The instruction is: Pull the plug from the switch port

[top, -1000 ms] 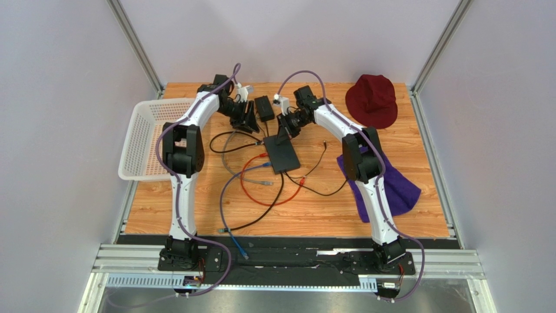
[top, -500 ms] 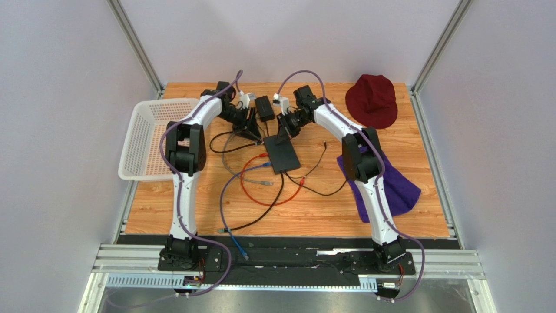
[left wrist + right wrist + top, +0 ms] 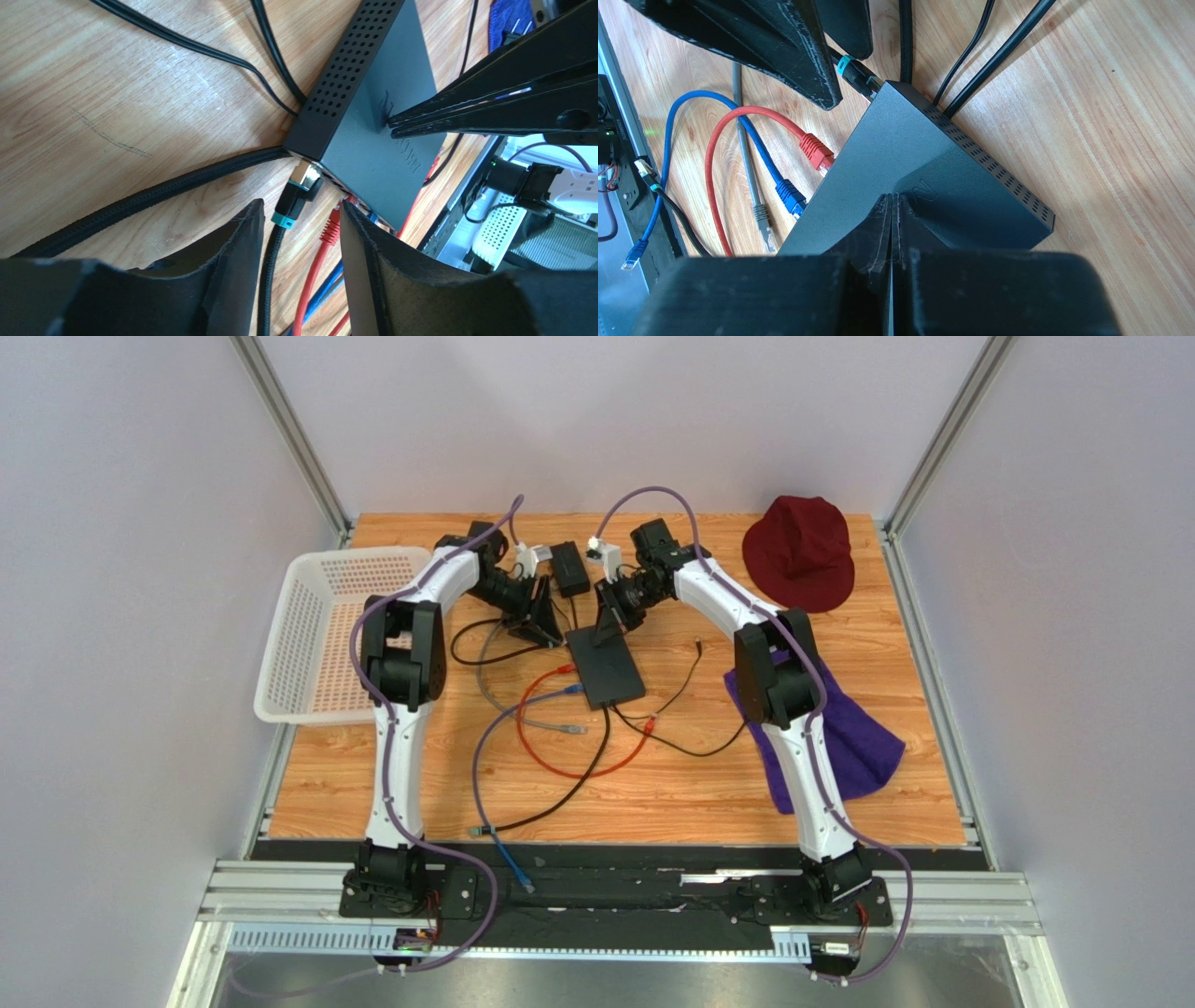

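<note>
The flat black switch lies mid-table, its port row facing my left wrist camera. A black plug with a teal band and metal end sits in the corner port; it also shows in the right wrist view as the plug. My left gripper is open, its fingertips on either side of the braided cable just behind the plug, touching nothing. My right gripper is shut, its tips pressed down on the switch top.
A red plug and a blue plug meet the same switch edge; a grey plug lies loose. Black cables leave the far side. An adapter brick, white basket, red hat and purple cloth lie around.
My left arm has shifted down, bringing its gripper closer to the switch's corner, and its jaws have narrowed slightly. The right arm has stayed still.
</note>
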Controlling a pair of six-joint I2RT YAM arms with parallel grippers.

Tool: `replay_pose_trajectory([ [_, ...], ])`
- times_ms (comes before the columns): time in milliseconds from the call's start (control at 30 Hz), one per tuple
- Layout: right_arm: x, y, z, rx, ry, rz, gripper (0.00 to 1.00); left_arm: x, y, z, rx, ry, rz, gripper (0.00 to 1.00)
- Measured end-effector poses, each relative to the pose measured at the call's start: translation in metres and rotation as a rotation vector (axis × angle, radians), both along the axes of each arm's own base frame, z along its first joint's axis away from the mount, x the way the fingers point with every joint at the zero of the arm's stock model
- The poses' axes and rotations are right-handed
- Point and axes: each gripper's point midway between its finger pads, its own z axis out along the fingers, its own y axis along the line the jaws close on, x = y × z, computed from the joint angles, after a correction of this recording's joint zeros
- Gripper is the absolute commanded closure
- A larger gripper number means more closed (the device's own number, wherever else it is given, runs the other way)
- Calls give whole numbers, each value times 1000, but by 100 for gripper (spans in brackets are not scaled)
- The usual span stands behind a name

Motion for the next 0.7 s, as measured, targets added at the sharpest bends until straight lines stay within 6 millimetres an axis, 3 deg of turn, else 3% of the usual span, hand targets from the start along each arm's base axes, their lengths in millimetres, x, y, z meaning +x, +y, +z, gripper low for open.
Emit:
replay_pose_trajectory([
  [533,0,0,0,-2,5,-5,100,0,-6,-7,-3,4,-28,52],
  [700,0,0,0,-3,6,-7,100,-1,-9,-9,-20,14,-33,59],
])
